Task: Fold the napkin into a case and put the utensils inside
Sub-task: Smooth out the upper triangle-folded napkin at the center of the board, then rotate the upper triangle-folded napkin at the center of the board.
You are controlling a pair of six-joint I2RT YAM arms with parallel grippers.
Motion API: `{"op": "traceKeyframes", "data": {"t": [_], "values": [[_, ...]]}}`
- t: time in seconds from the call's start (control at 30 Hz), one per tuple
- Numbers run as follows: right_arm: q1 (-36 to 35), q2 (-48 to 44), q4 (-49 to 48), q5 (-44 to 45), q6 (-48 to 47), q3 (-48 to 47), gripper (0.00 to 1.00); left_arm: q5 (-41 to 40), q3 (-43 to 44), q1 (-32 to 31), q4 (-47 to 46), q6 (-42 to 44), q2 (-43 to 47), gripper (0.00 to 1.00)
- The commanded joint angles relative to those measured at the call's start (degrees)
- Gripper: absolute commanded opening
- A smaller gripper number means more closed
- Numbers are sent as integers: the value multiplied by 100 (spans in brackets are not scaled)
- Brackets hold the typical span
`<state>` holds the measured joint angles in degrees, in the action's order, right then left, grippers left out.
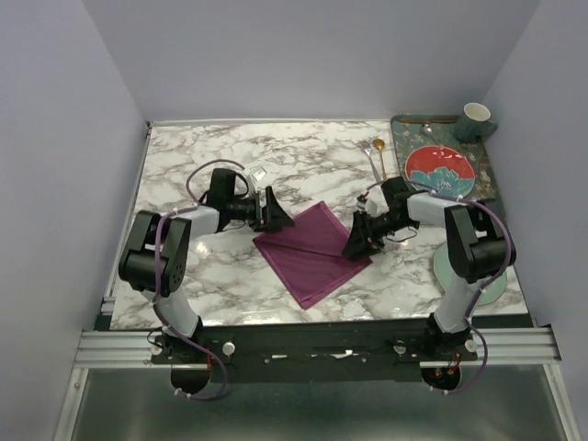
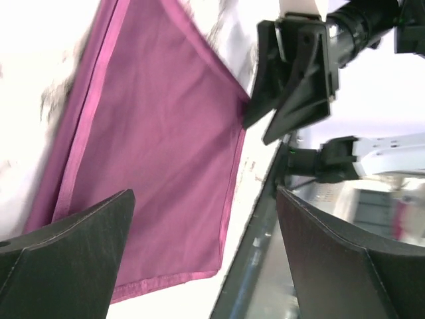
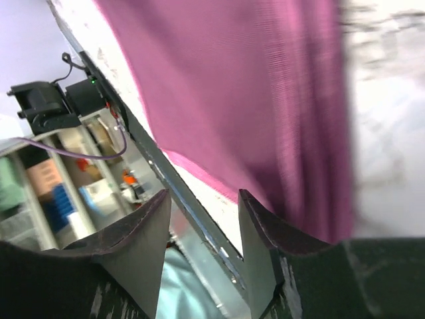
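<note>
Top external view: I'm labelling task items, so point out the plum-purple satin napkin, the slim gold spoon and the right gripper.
plum-purple satin napkin point(image 1: 310, 255), top external view, centre of the cloth.
slim gold spoon point(image 1: 378, 144), top external view, its bowl.
right gripper point(image 1: 353, 248), top external view, between its fingertips.

The left arm point(image 1: 175, 243) and right arm point(image 1: 467, 241) pair black joint housings with pale grey links. A thin purple cable point(image 1: 195, 181) loops along each. The left end effector point(image 1: 280, 213) and right end effector point(image 1: 356, 241) bear broad, black, wedge-shaped fingers point(image 2: 66, 252).
</note>
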<state>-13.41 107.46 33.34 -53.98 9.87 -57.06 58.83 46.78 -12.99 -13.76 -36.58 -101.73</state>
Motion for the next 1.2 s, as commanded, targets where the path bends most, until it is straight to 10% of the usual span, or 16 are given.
{"op": "traceKeyframes", "data": {"t": [0.0, 0.3, 0.8, 1.17], "values": [[-13, -891, 374, 343, -538, -262, 54, -1135, 814, -98, 2516, 2802, 934, 96], [-4, -788, 893, 2039, -1127, -517, 52, -2752, 1957, -510, 4417, 5485, 699, 43], [23, -507, 1271, 2954, -1286, -649, 56, -4247, 2072, -2014, 4443, 6435, -365, 32], [58, 160, 1429, 1848, -1110, -526, 54, -4160, 1219, -2269, 4355, 6093, -5, 30]]}}
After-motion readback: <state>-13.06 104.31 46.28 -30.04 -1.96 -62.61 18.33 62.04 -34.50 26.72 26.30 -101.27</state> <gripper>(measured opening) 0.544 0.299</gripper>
